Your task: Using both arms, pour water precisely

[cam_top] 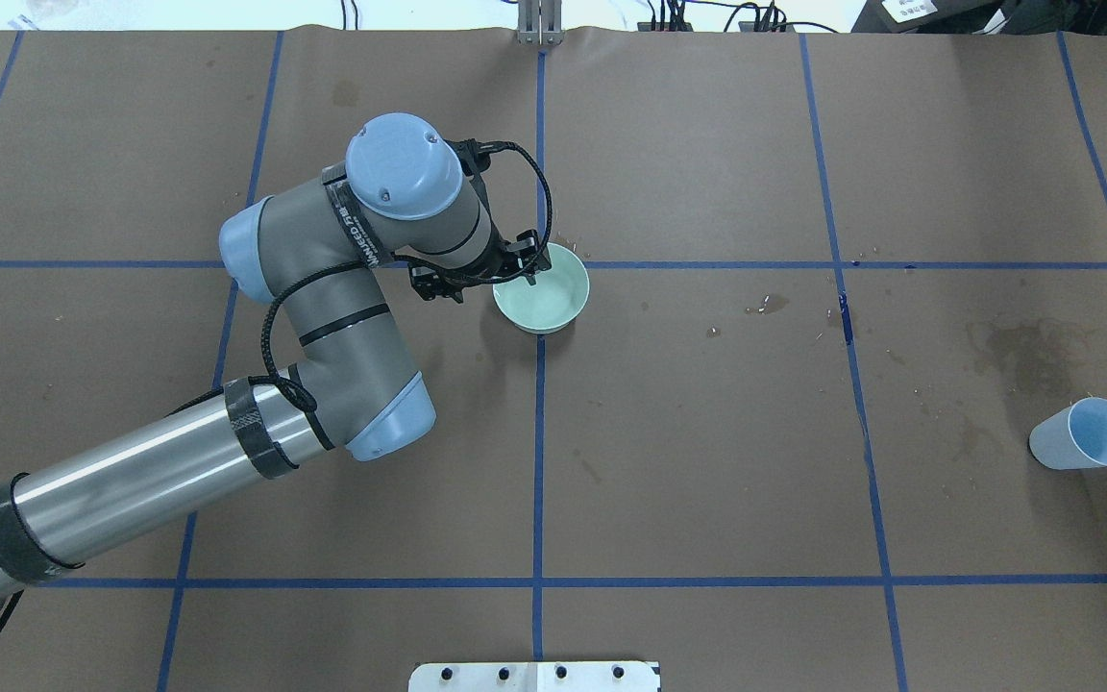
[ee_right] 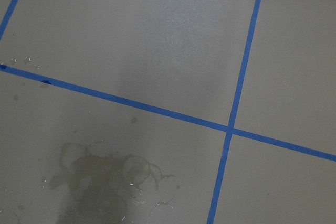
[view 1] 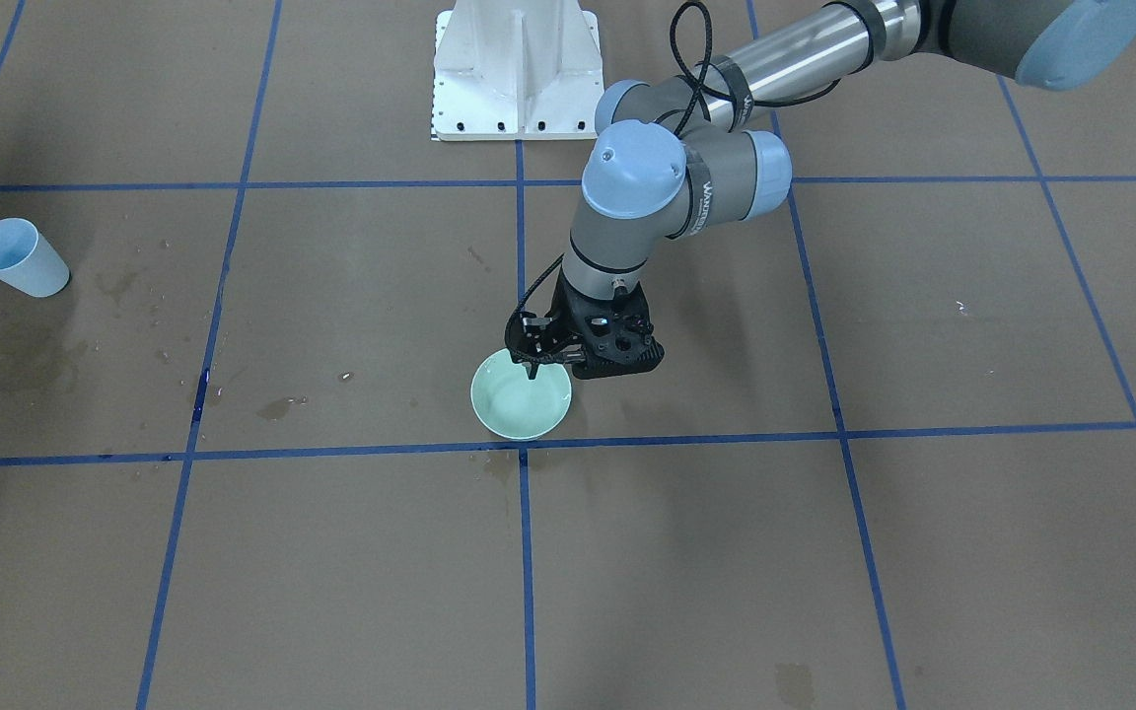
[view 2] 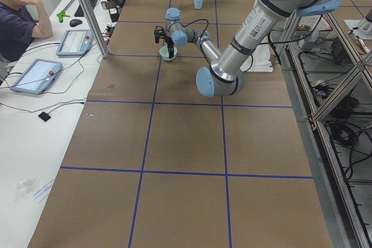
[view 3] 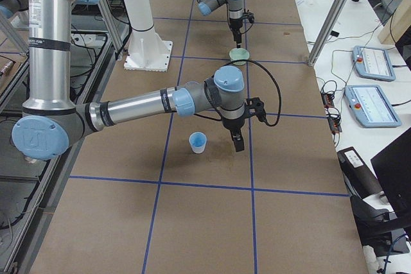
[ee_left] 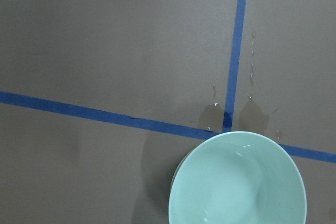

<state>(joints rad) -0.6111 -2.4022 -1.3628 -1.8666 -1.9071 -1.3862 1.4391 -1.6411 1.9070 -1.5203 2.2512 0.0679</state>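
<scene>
- The water (ee_left: 231, 198) shows only in the left wrist view. It is a shallow, glinting pool in the pale-green bowl (ee_left: 286, 169) at the table's middle. Wet stains (ee_left: 212, 117) mark the brown paper beside the bowl's rim.
- The left gripper (view 1: 532, 369) hangs over the bowl. The exterior right view shows no clear gap between them, and the overhead view makes them seem to touch. Its fingers are wide apart with nothing between them.
- The right arm (view 3: 135, 106) appears only in the exterior right view. The right gripper (view 3: 238, 143) points down just beside the upright light-blue cup (view 3: 198, 142). I cannot tell how its fingers stand.
- The right wrist view alone shows a puddle stain (ee_right: 105, 179) close up.
</scene>
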